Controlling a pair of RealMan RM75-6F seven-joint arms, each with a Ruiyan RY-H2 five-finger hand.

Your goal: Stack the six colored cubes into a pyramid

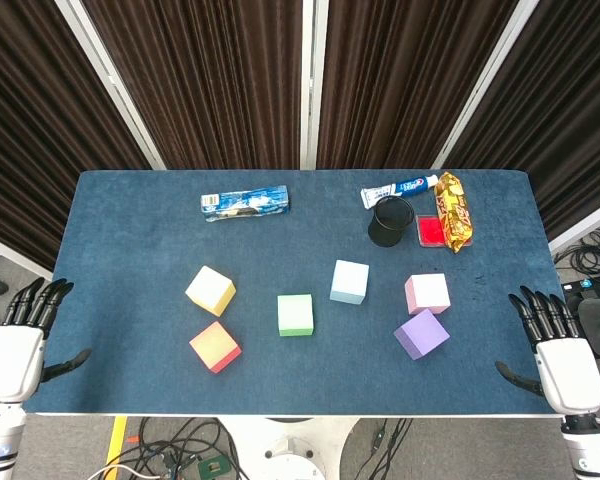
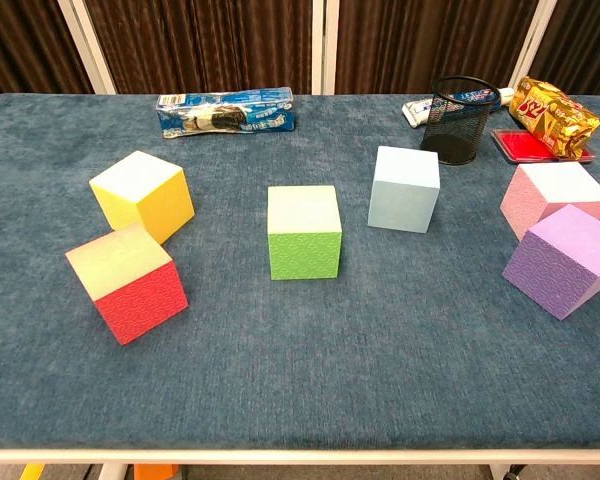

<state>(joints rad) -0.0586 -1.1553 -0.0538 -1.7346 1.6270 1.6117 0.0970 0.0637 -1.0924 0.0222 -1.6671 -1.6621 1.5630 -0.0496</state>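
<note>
six cubes are spread out flat on the blue table (image 1: 120, 210), none stacked. on the left side the yellow cube (image 1: 210, 290) is set a bit further back, with the red cube (image 1: 215, 346) just in front of it, close but a gap is seen between them in the head view. the green cube (image 1: 295, 314) is parked near the middle, and the light blue cube (image 1: 349, 281) is placed behind it and to the right, apart from it. over on the right the pink cube (image 1: 427, 293) is found, with the purple cube (image 1: 421, 333) just in front, near or maybe barely touching, which can't be settled from either view.

the left hand (image 1: 18, 345) is held off the table's left edge, fingers spread and pointed forward, nothing in it. the right hand (image 1: 560, 355) is mirrored at the right edge, fingers likewise apart and empty. both are kept well apart from every cube and are only seen in the head view.

along the back edge a blue packet (image 1: 245, 202) is laid flat, and at the back right a toothpaste tube (image 1: 400, 189), a black mesh cup (image 1: 391, 221), a small red box (image 1: 431, 231) and a gold snack pack (image 1: 454, 211) are clustered together.
</note>
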